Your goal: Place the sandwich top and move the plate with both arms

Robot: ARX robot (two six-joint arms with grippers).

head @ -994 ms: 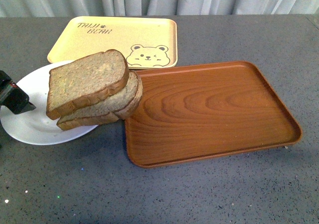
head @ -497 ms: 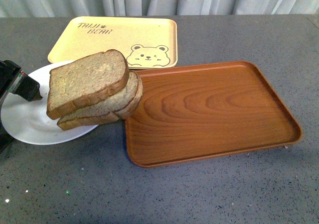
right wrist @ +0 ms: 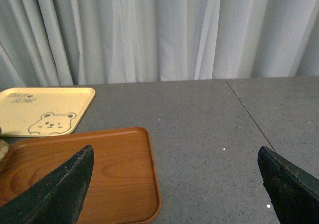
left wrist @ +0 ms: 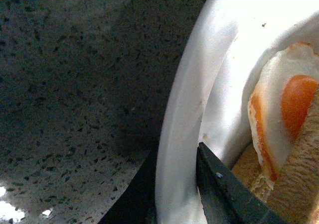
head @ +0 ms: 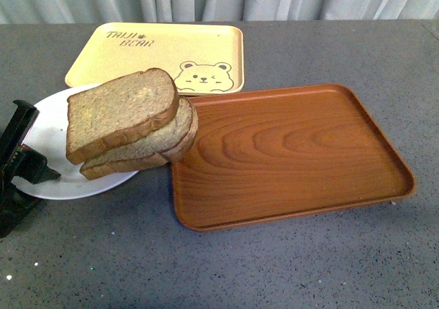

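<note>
The sandwich top (head: 120,110), a squarish brown bread slice, lies on a rounder slice (head: 175,134) on the white plate (head: 51,137) at the left of the front view. The stack overhangs the plate's right side and leans on the wooden tray's corner. My left gripper (head: 20,154) is shut on the plate's left rim; the left wrist view shows the rim (left wrist: 179,134) pinched between both black fingers (left wrist: 219,189), with a fried egg (left wrist: 286,119) under the bread. My right gripper (right wrist: 177,184) is open and empty, above the grey table beside the wooden tray.
A brown wood-grain tray (head: 288,151) lies right of the plate and also shows in the right wrist view (right wrist: 119,169). A yellow bear-print tray (head: 164,55) lies behind the plate. Grey curtains (right wrist: 159,30) hang behind the speckled grey table (head: 274,268).
My left gripper has come down from over the plate's left side to its left rim and closed on it. The plate and bread have shifted slightly right.
</note>
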